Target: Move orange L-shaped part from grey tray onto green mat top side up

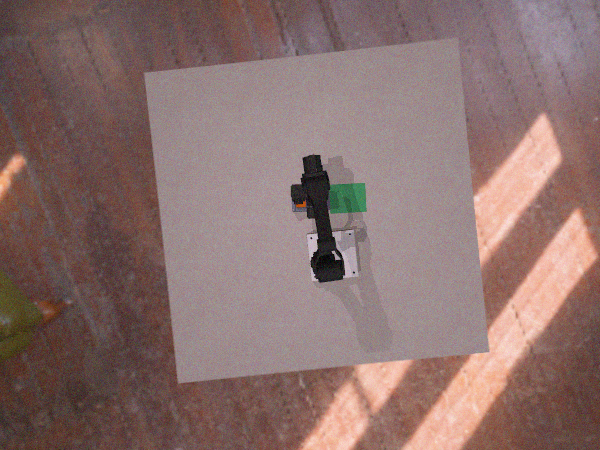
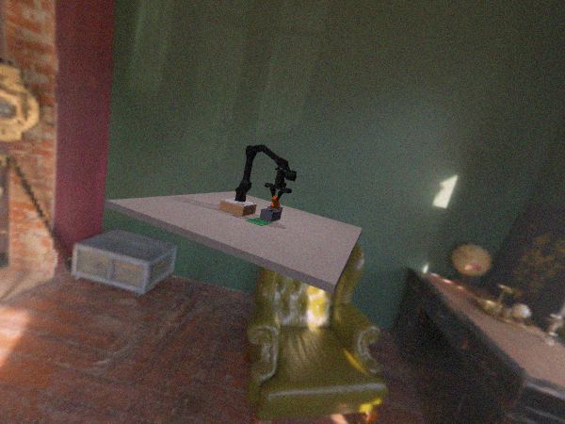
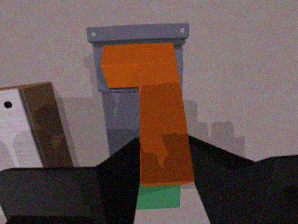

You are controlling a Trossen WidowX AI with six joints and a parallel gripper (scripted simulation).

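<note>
A tufted olive leather armchair point(image 2: 317, 349) stands at lower center; a glass-sided chest point(image 2: 123, 259) sits lower left.

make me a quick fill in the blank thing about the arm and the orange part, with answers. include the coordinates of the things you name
The orange part point(image 1: 300, 204) point(image 2: 275, 203) point(image 3: 162, 120) is gripped by its ____ end.
Its L-shaped end hangs above the grey ____.
The flat mat point(image 1: 352, 197) point(image 2: 258, 221) point(image 3: 159, 197) is coloured ____.
The gripper point(image 2: 276, 199) point(image 3: 162, 142) is ____ on the part.

Missing words: straight; tray; green; shut
</note>
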